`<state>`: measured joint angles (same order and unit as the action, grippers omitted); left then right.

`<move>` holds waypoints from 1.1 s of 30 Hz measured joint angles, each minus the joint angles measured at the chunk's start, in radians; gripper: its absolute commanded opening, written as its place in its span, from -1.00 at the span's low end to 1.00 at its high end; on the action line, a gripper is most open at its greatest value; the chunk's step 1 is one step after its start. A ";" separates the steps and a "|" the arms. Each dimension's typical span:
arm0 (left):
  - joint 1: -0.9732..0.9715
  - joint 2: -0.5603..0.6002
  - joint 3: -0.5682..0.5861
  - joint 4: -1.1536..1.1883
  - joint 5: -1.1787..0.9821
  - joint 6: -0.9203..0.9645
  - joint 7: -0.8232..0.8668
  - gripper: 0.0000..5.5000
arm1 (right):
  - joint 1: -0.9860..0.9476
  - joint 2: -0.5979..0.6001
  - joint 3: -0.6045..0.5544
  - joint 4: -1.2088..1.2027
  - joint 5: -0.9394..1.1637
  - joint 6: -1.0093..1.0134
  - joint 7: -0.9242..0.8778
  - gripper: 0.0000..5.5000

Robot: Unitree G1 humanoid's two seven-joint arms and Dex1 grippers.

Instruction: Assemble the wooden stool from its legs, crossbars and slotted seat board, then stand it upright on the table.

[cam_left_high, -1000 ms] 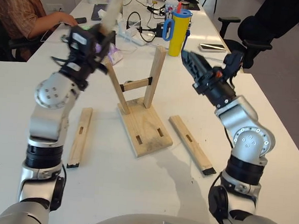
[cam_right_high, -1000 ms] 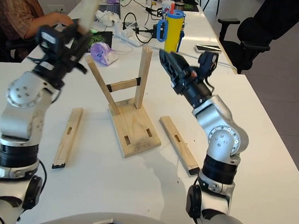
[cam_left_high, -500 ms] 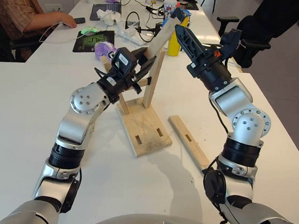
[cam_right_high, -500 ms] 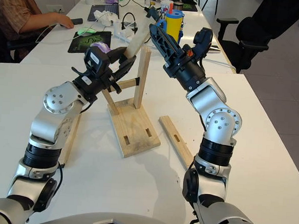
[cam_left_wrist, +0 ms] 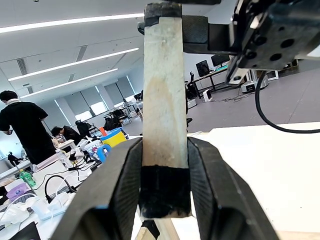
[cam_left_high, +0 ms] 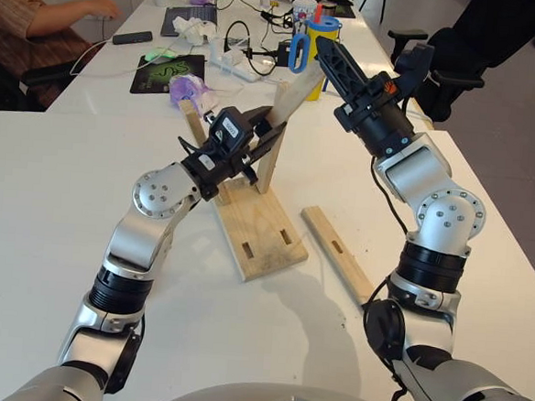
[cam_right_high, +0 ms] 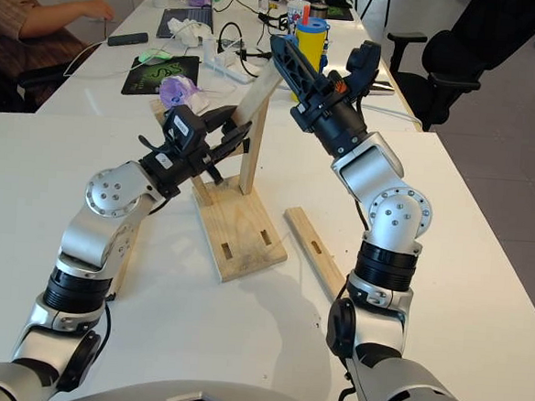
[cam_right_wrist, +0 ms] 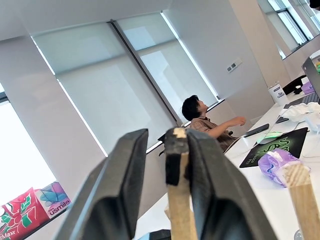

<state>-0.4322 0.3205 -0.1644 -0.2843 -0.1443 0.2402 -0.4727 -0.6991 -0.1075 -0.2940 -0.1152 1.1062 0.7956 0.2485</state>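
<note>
The held crossbar (cam_left_wrist: 164, 90) is off the table, slanting up and away above the seat board (cam_left_high: 263, 232). Your left gripper (cam_left_wrist: 165, 145) is clamped on its black-tipped lower end, both fingers pressed against its sides. Your right gripper (cam_right_wrist: 167, 137) stands parted around the upper black tip: the tip lies against one finger, with a gap to the other. The seat board lies flat on the table (cam_left_high: 47, 203), two slots showing at its near end. An upright leg (cam_left_high: 270, 159) and a leaning leg (cam_left_high: 192, 122) stand at its far end. A loose leg (cam_left_high: 337, 254) lies flat just right of the board, not touching it.
</note>
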 measured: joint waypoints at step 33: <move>0.212 -0.080 0.173 -0.048 -0.201 0.121 0.078 0.17 | 0.516 -0.274 -0.006 -0.234 -0.200 0.078 0.001 -0.84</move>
<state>-0.2199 0.2406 0.0087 -0.3319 -0.3456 0.3609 -0.3945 -0.1834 -0.3818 -0.3003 -0.3490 0.9067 0.8738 0.2493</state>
